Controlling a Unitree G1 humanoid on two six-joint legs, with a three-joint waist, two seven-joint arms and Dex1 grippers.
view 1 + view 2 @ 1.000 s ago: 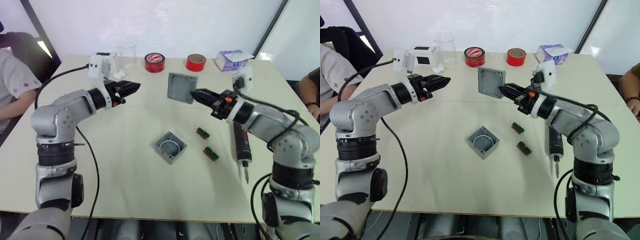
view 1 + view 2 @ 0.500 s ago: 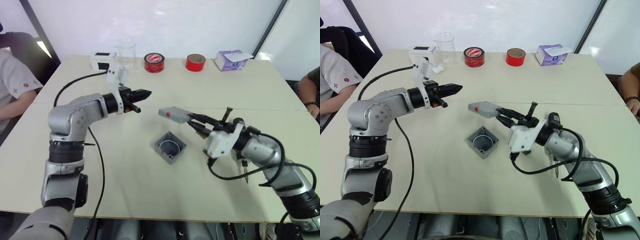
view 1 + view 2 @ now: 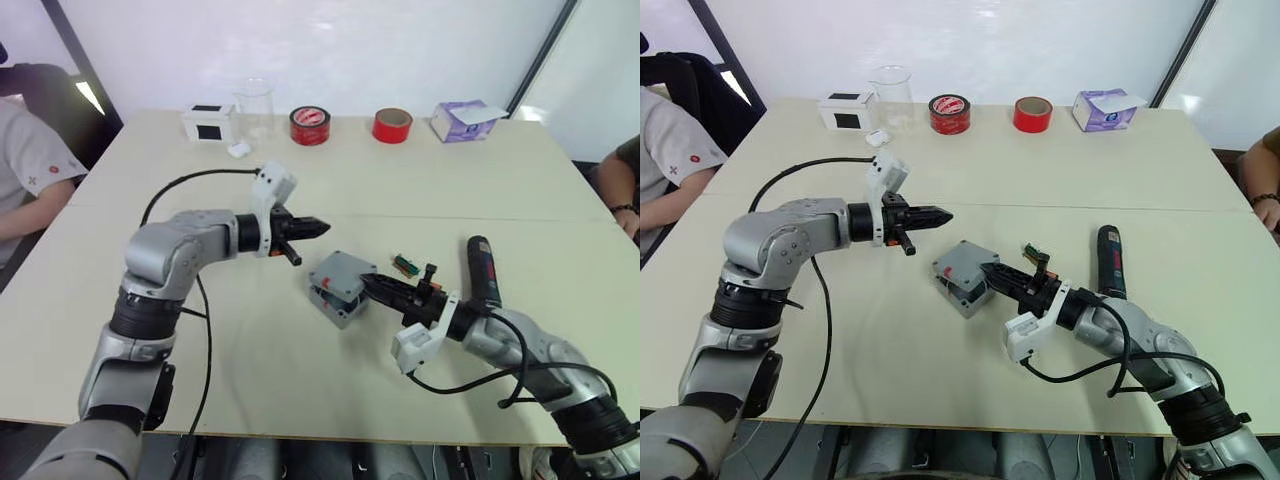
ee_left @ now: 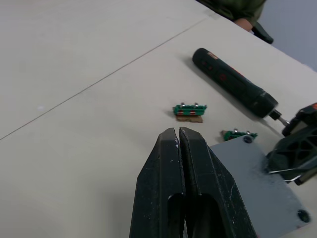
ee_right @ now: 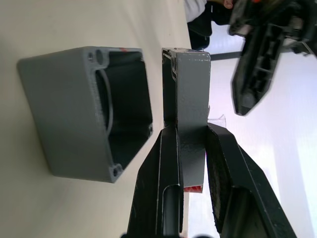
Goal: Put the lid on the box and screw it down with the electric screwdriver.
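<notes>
- The step in hand is seating the lid on the box: the right hand holds the cover just over the open enclosure, and the wrist view shows a gap between the two, so the lid is not yet down.
- The right hand's two fingers are clamped on one edge of the lid, gripping its thickness; the rest of the cover sticks out past them over the box.
- The box stands on the table near its middle, opening upward; in the head views the lid sits nearly level above it and hides most of the opening.
- Next, I judge, the lid needs lowering until its corners line up with the box's corner screw holes, then releasing without dragging it askew. A small twist in the grip would leave the holes out of line.
- The left hand hovers just beside the lid with its fingers pressed together and nothing between them; it touches neither lid nor box. It looks placed to steady the cover if needed.
- The electric screwdriver lies flat on the table to the right of the box, untouched, with two small green strips between it and the box. Screwing down has not begun.
</notes>
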